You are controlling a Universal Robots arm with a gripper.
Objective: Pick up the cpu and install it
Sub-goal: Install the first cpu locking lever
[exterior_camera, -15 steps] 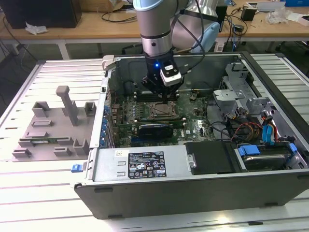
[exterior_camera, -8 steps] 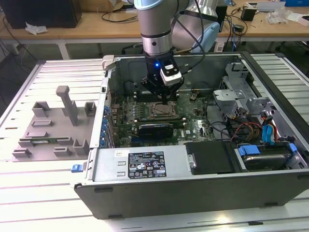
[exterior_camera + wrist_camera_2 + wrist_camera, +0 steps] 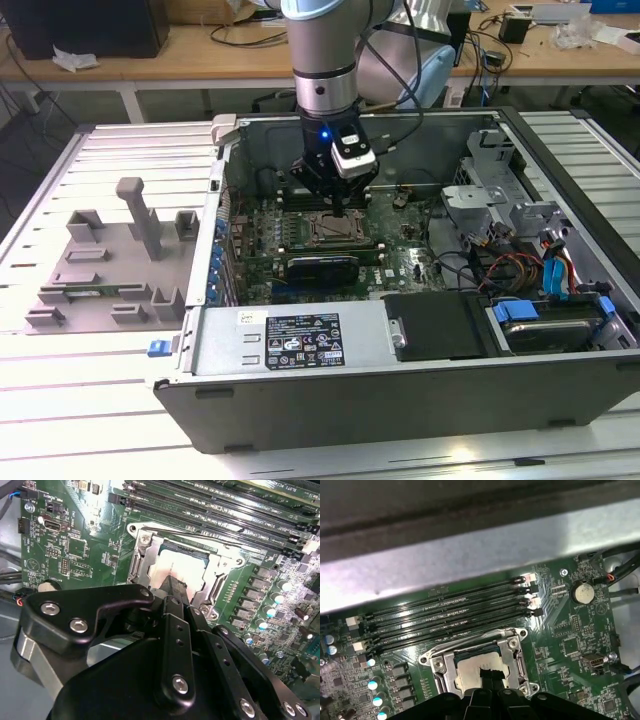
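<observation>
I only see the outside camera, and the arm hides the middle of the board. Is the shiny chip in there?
Observer: Yes. In the first wrist view the cpu lies flat inside the socket frame.
Operator: Is the gripper right over it?
Observer: Yes, the gripper is above its silver top; whether they touch, I cannot tell.
Operator: What's beside it?
Observer: Long black memory slots run alongside the frame.

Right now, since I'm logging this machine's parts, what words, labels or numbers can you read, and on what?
Nothing can be quoted reliably.
Large black label on the metal cover, exterior view: print and symbols, too small to read.
Small white sticker beside it: unreadable.
Motherboard, second wrist view: white lettering, too small and blurred to quote.
cpu, silver top: no marking can be made out.
</observation>
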